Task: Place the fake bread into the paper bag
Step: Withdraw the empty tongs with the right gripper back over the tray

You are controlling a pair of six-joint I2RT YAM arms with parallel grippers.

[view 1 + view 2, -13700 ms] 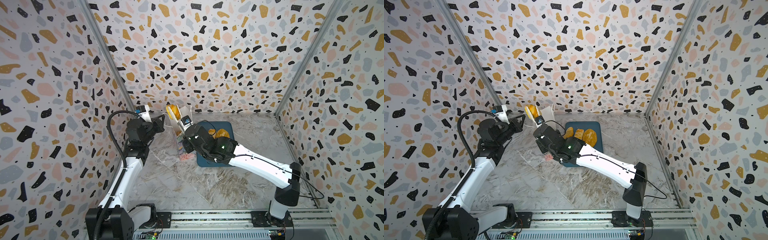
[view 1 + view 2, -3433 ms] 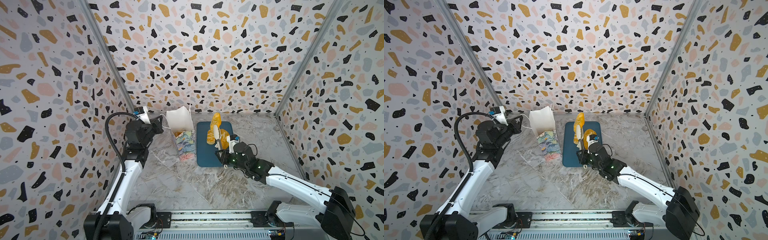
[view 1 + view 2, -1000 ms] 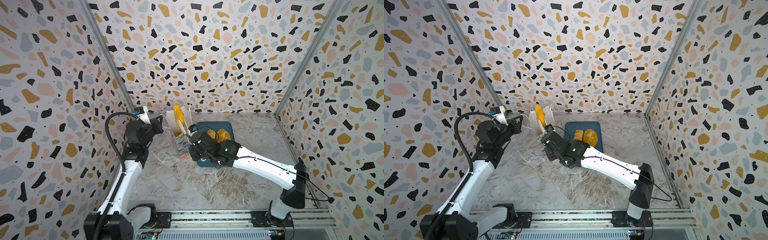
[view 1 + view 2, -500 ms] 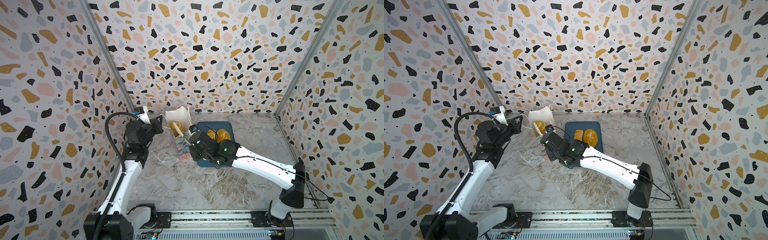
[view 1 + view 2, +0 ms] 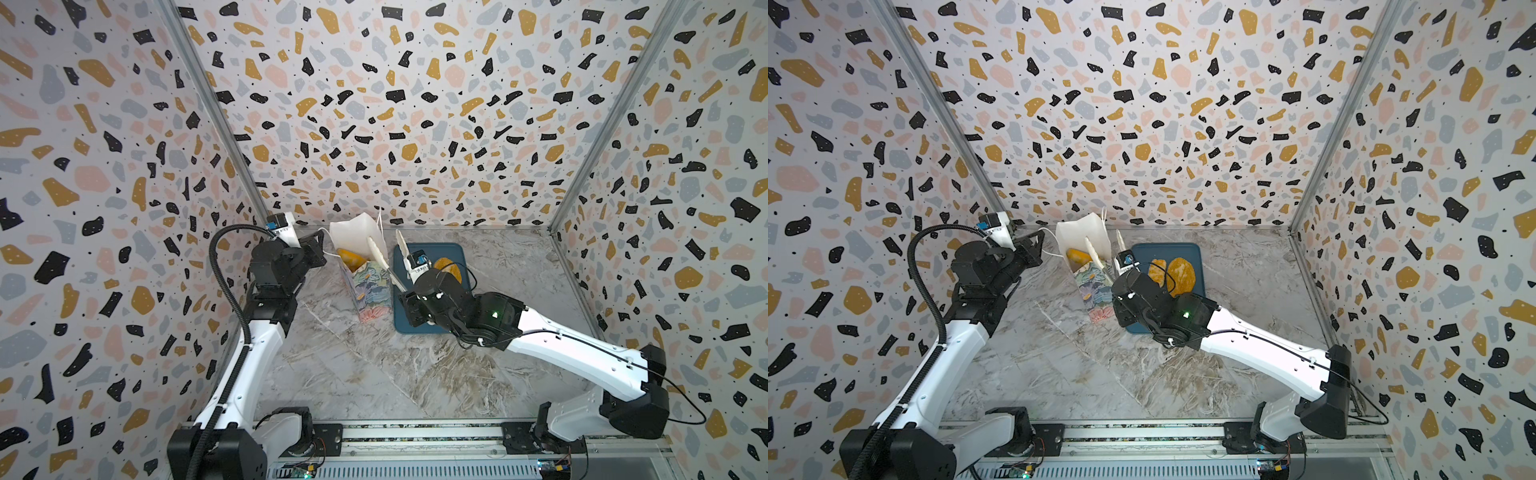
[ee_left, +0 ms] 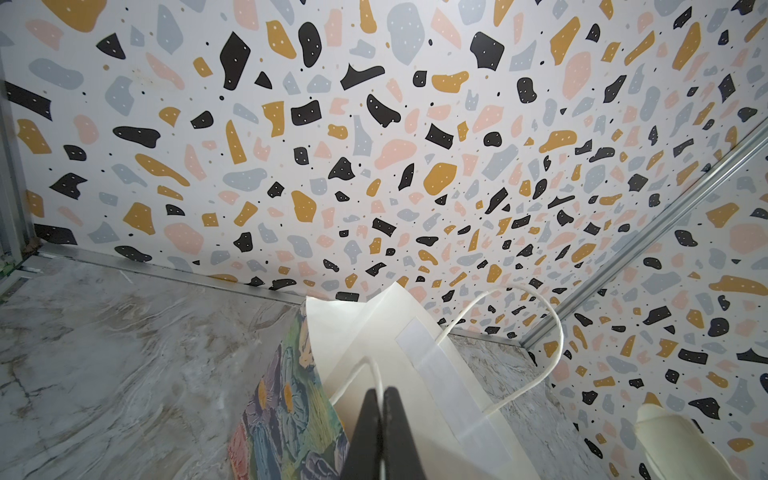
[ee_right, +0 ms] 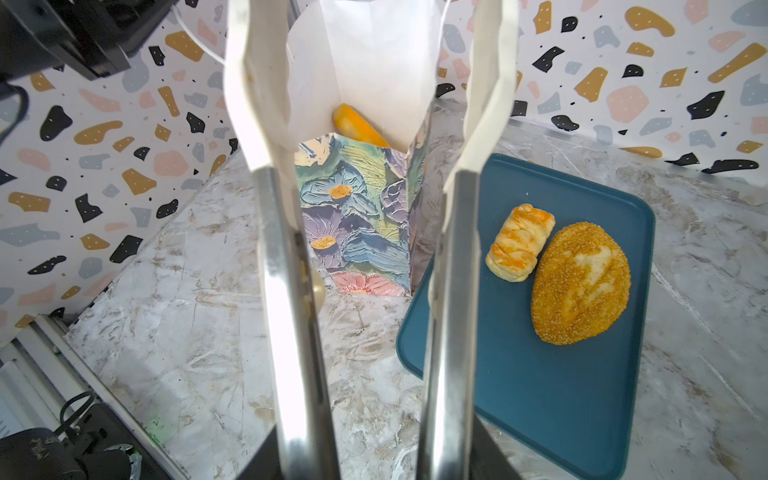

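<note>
Bread point(image 7: 582, 282) is lying on the tray's point(image 7: 540, 407) far half, right of the released right claw point(image 5: 384, 235); the left claw point(image 6: 380, 390) is clenching the bag point(image 6: 291, 415) cord point(image 6: 374, 370).

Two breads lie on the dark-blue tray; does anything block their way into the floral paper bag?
Nothing visible does. The plaited pastry and seeded oval loaf lie uncovered on the dark-blue tray beside the upright floral paper bag, its mouth open. The right hand hangs open and empty near that mouth.

paper bag point(image 5: 1096, 291) left of tray point(image 5: 1167, 251) | pastry point(image 5: 1155, 270), loaf point(image 5: 1183, 274) on tray
</note>
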